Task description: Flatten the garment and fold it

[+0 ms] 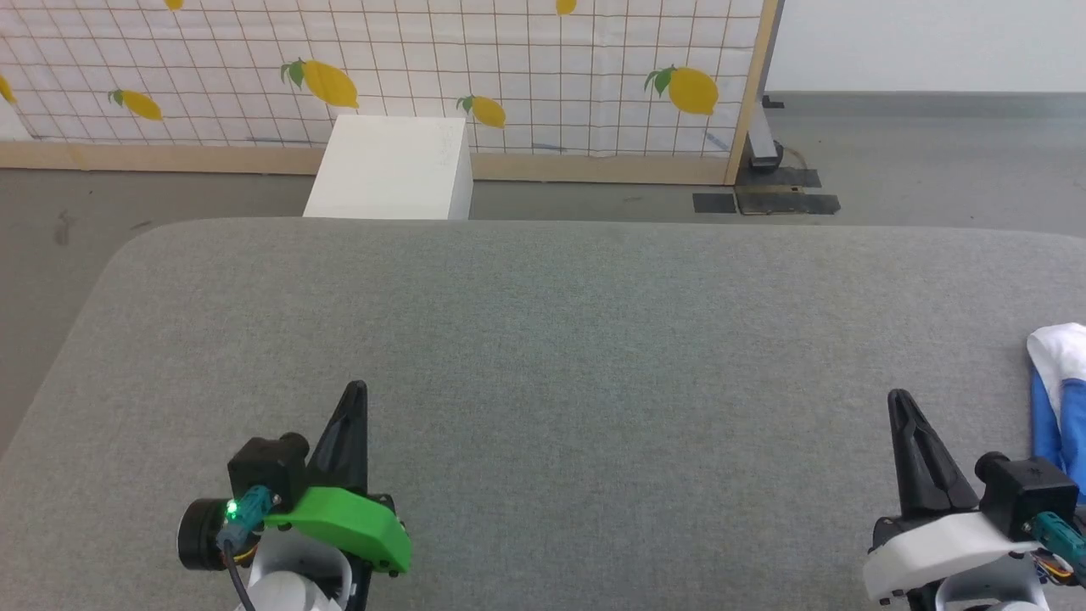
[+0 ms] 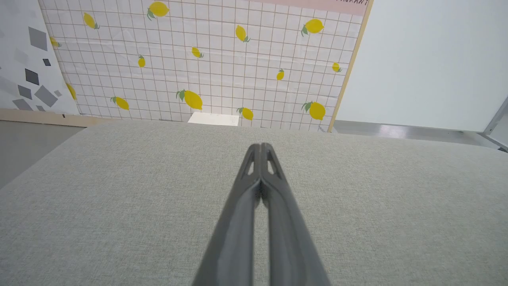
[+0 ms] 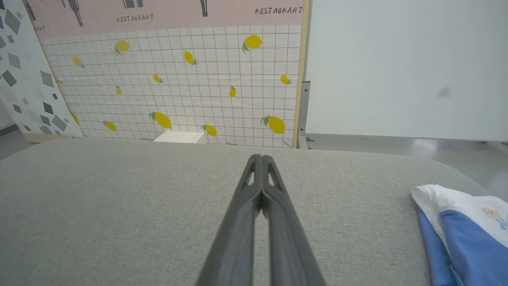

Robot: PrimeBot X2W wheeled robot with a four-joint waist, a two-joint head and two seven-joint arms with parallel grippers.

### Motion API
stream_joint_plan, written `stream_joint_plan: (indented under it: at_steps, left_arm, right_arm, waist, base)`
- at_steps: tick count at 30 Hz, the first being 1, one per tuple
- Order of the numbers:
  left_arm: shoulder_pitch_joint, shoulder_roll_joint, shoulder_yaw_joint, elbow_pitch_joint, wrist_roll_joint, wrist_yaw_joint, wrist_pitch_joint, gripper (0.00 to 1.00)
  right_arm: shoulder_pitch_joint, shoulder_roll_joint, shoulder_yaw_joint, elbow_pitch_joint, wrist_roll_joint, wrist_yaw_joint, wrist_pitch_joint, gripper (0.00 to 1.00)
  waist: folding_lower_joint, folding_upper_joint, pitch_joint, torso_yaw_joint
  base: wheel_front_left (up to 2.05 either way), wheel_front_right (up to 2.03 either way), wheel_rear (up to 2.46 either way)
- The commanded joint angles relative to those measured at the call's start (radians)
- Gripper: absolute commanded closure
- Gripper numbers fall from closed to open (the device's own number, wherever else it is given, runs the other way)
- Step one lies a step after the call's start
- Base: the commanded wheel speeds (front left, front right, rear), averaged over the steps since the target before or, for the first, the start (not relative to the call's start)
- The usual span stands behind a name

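Right, starting on your left: the left gripper [image 1: 356, 389] sits low over the grey table [image 1: 543, 322], with a green cover on its wrist and a small green light glowing beside it. Its fingers [image 2: 238, 222] are pressed together tip to tip, closed on themselves, and the cloth surface runs bare ahead of them.

Moving across, past the far edge of the table a white box [image 1: 390, 170] stands on the floor. Behind it is a screen [image 1: 526, 76] in a white grid pattern dotted with yellow lemons, framed in pale wood. From your right wrist camera you can read the pink band along the top of that screen: "RESTAURANT" [image 3: 278, 10] in dark capitals, and the same word again further left. A cut-off "ANT" shows at the left edge.

Now your right side: the right gripper [image 1: 899, 397], white cover on its wrist, points up the table. Its jaws are shut tight too, tips meeting and holding nothing.

And furthest right, the garment [image 3: 456, 222] lies on the table by its right edge, near that gripper but apart from it. White cloth lies over blue, with a small cartoon print [image 3: 492, 213] on the white, too small to make out. The frame cuts off the rest.
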Motion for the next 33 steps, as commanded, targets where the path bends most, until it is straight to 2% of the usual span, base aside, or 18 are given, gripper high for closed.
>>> stream_joint_plan:
  at_steps: [1,33]
  left_arm:
    - [0.016,-0.004,0.004,-0.008,0.021,0.008,0.006,1.0]
    - [0.041,-0.01,0.034,-0.08,0.089,0.029,0.075,1.0]
  right_arm:
    - [-0.016,0.0,0.005,-0.005,-0.007,-0.001,0.008,1.0]
    - [-0.034,0.001,0.039,-0.012,-0.034,-0.001,0.053,1.0]
  waist:
    - [0.0,-0.0001,0.0,-0.001]
    - [0.0,-0.0001,0.007,-0.028]
  base:
    - [0.0,0.0,0.0]
    - [0.0,0.0,0.0]
